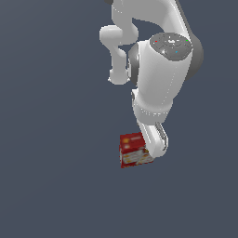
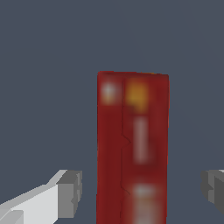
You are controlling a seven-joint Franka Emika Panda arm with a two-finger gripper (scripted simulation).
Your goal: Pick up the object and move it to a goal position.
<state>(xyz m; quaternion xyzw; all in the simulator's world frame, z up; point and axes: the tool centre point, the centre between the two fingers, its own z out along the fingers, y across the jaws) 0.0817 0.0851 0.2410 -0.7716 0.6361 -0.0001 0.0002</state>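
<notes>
The pincer (image 2: 140, 190) straddles the red box (image 2: 132, 144), fingers apart, not touching.

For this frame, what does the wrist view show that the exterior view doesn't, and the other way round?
Only the wrist view shows the two fingertips, spread wide, one on each side of the red box, each with a clear gap to it. Only the exterior view shows the white arm above the box, hiding the gripper, and the box's white and orange printed side. Both show the same red box on the plain grey floor, not gripped.
</notes>
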